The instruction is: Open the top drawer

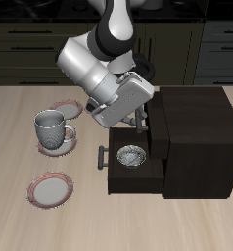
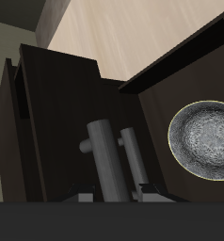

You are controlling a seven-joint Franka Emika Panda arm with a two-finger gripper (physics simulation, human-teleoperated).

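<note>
The blackish-brown cabinet (image 1: 197,137) stands on the table. Its top drawer (image 1: 157,118) looks pulled out a little; its flat dark front fills part of the wrist view (image 2: 57,122). The drawer's short grey bar handle (image 2: 104,160) runs between my fingertips (image 2: 147,192). My gripper (image 1: 138,123) (image 2: 116,193) is pressed up to the top drawer's front and looks open around the handle. The lower drawer (image 1: 114,175) is pulled out beneath it, with its own grey handle (image 1: 100,155) at the front.
A grey bowl (image 1: 133,156) (image 2: 206,139) lies in the open lower drawer. A grey-white mug (image 1: 52,128) stands on a plate beside the cabinet. A pink-rimmed plate (image 1: 49,188) lies nearer the front edge, another (image 1: 66,105) farther back.
</note>
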